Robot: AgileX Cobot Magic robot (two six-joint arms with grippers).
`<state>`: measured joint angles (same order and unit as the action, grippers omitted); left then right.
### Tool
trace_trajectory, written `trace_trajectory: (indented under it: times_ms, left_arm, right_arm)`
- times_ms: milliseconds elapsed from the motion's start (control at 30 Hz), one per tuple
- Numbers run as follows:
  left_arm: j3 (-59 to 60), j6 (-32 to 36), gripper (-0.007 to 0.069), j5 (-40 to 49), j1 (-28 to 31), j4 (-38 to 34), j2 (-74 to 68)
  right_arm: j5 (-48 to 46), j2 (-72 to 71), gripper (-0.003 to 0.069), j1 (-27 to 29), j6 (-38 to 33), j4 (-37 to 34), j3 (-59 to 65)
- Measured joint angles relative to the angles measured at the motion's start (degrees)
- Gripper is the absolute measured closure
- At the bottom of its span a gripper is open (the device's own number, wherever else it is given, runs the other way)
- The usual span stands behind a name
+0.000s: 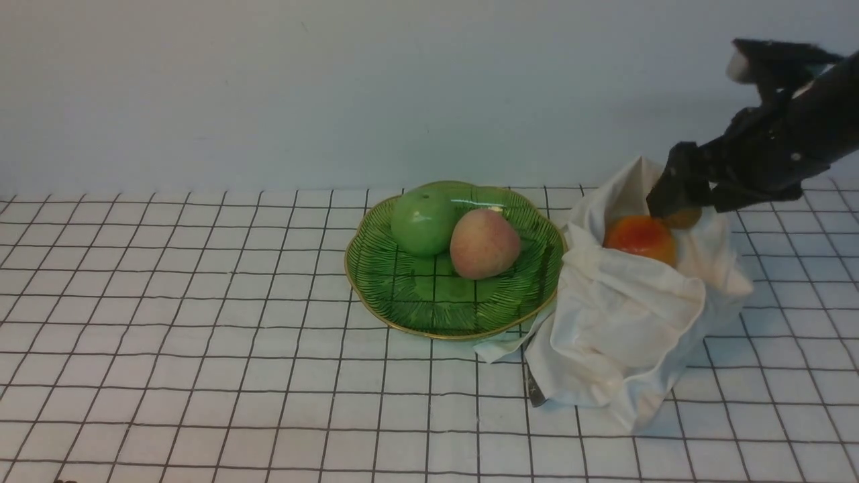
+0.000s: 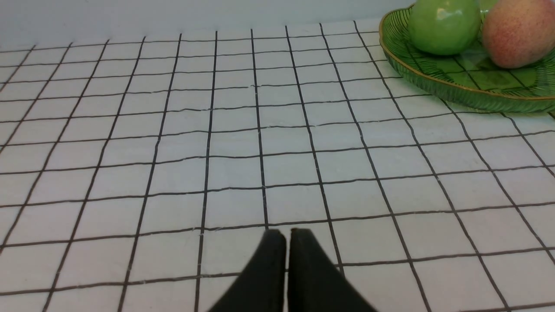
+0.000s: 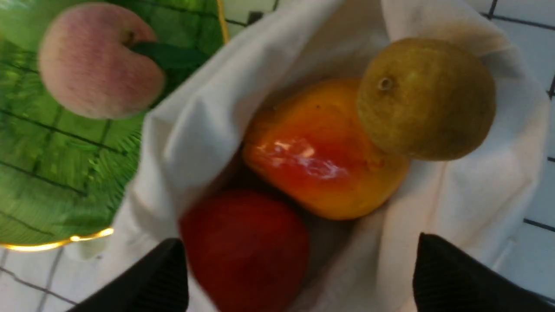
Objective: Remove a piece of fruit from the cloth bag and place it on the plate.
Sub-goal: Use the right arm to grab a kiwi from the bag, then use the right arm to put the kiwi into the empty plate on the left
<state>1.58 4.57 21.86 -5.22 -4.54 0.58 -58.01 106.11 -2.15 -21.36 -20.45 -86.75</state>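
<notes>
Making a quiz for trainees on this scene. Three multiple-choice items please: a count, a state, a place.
1. How many fruits lie on the plate? A one B two C three
2. The right tool is A open B shut on a fruit C shut, empty
3. Where is the olive-brown fruit? A on the plate B in the cloth bag C in the right tool
Key: 1 B, only a green apple and a peach. 2 A, its fingers stand wide apart. 3 B, it lies beside the orange-red fruit there.
</notes>
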Motion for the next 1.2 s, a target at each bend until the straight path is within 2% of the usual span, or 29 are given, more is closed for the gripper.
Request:
trace_trajectory:
  times_ms: [200, 300, 600, 667, 767, 833, 867, 1067, 1200]
  left_arm:
    - [0.00, 0.00, 0.0632, 0.00, 0.00, 0.00, 0.00]
    - [0.00, 0.00, 0.0632, 0.00, 0.00, 0.00, 0.00]
    - [0.00, 0.00, 0.0632, 0.00, 0.00, 0.00, 0.00]
    - [0.00, 0.00, 0.0632, 0.00, 0.00, 0.00, 0.00]
    - [0.00, 0.00, 0.0632, 0.00, 0.00, 0.00, 0.00]
    - [0.00, 0.00, 0.0632, 0.00, 0.00, 0.00, 0.00]
    - [0.00, 0.00, 0.0632, 0.00, 0.00, 0.00, 0.00]
    - [0.00, 0.00, 0.0632, 0.00, 0.00, 0.00, 0.00]
    - [0.00, 0.00, 0.0632, 0.00, 0.00, 0.00, 0.00]
  right_arm:
    - [-5.29, 8.53, 0.0007, -0.08, 8.83, 10.24, -11.58]
    - [-4.90, 10.59, 0.0011, -0.51, 10.36, 13.74, -13.97]
    - [4.63, 14.44, 0.0019, -4.58, 10.75, 17.43, -14.46]
    - [5.77, 15.10, 0.0034, -4.65, 10.75, 17.55, -14.46]
    - [5.92, 15.35, 0.0113, -4.59, 10.92, 18.42, -14.46]
    - [5.23, 15.10, 0.0225, -4.59, 10.97, 19.81, -14.78]
    - [4.53, 14.93, 0.0252, -4.59, 11.20, 20.45, -15.27]
    - [-0.98, 11.59, 0.0250, -4.59, 11.63, 23.62, -18.75]
    - [-5.35, 7.57, 0.0250, -4.66, 10.91, 17.08, -22.27]
